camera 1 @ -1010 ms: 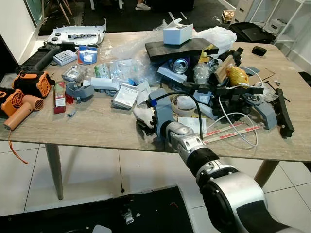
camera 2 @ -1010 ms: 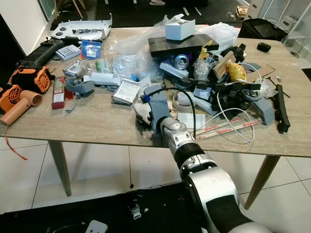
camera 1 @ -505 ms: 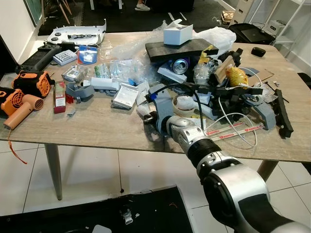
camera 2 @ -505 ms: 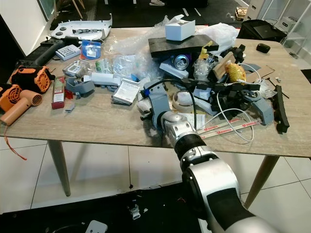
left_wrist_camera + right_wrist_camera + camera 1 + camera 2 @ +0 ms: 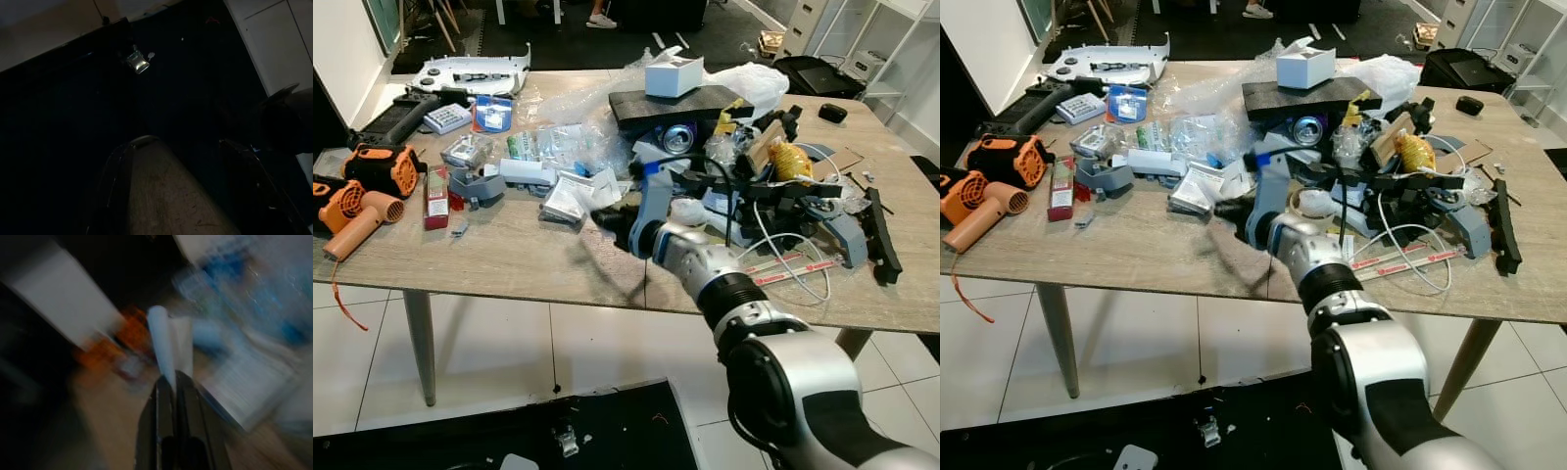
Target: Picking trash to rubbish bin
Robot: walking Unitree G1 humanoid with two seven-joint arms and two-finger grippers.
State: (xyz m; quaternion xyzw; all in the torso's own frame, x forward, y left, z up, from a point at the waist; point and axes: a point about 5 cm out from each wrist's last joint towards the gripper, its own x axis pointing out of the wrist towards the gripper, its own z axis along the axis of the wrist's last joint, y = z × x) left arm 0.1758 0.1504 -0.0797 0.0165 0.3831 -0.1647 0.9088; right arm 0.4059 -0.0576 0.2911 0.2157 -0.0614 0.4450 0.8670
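Left eye view: your right gripper [image 5: 610, 223] has lifted off the wooden table [image 5: 509, 250] since a second ago and now hangs above the front edge, beside the white packets [image 5: 570, 196].
Right eye view: same scene; no label among the clutter is readable, and the soda can [image 5: 1307, 127] shows just its top.
Left wrist view: dark; the left gripper [image 5: 178, 161] is spread over black flooring.
Right wrist view: badly blurred; fingers [image 5: 164, 399] are clenched on a pale scrap of trash [image 5: 164, 345].
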